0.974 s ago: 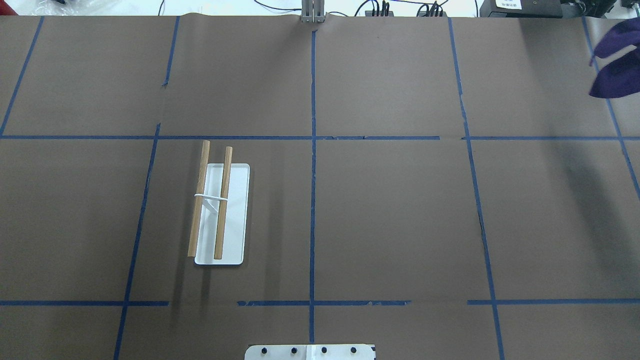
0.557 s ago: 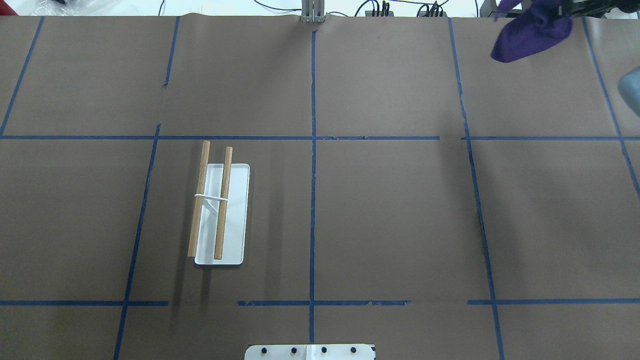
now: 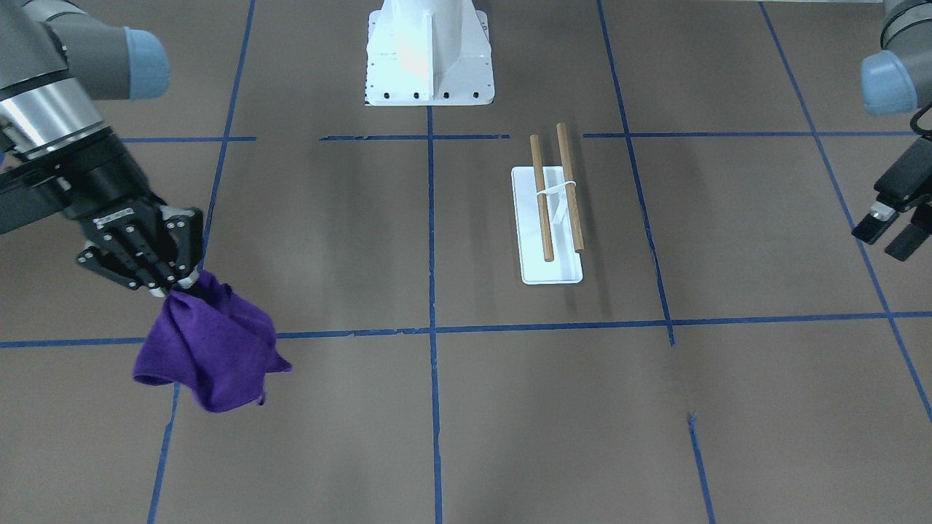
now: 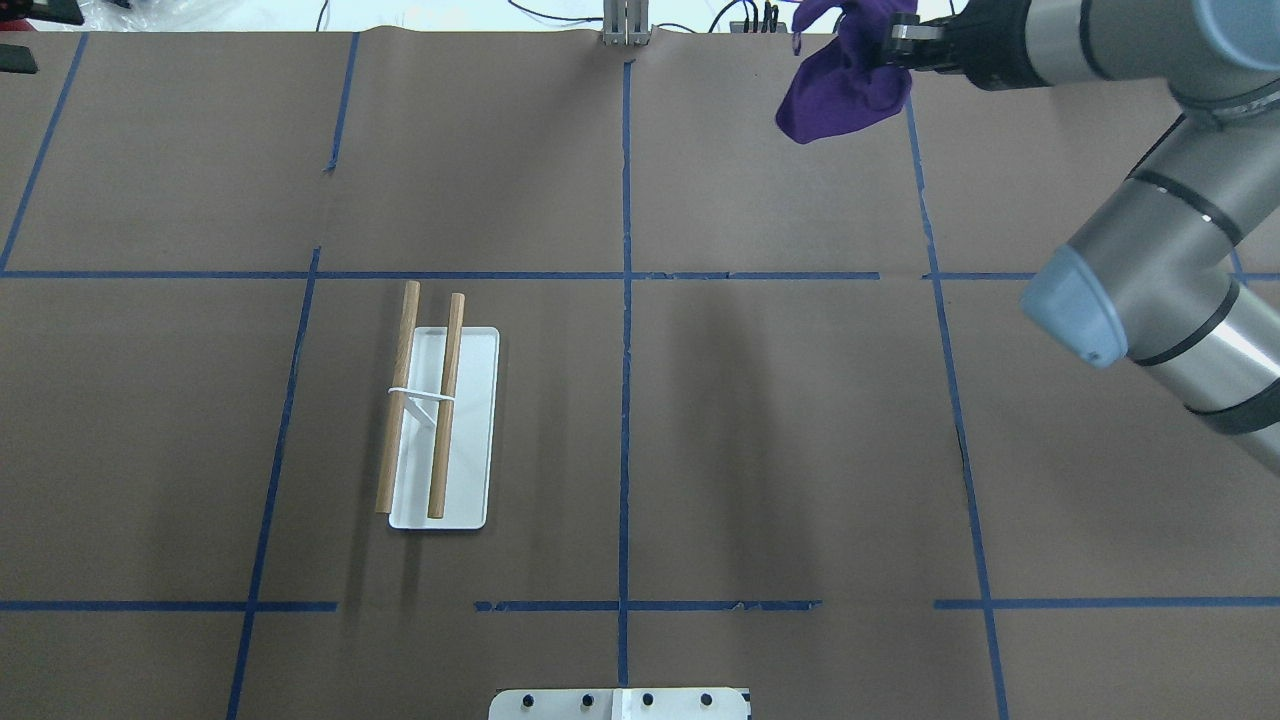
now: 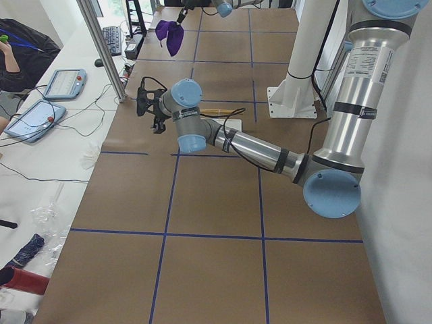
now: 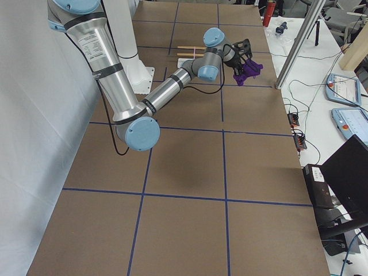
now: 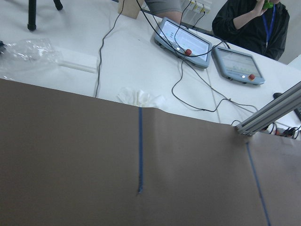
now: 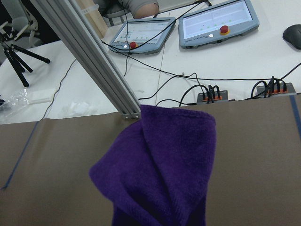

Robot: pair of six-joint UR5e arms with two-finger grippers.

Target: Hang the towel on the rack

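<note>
The right gripper (image 3: 169, 282) is clamped on a pinch of the towel (image 3: 210, 351), at the left edge of the front-facing view and just below mid-height. The purple cloth hangs from the fingertips as a bunched clump, clear of the brown table (image 3: 553, 407). In the overhead view the towel (image 4: 838, 88) sits at the top edge, right of centre. The rack (image 4: 465, 440) stands well apart in the left-centre, across the middle tape line, with both dowels bare. The left gripper (image 3: 890, 234) is moving, empty, at the far right of the front-facing view, fingers spread. The main risk is the bunching: held at one spot, the cloth may land on a dowel as a lump and slide off, or drag against the light rack and shift or tip it.
</note>
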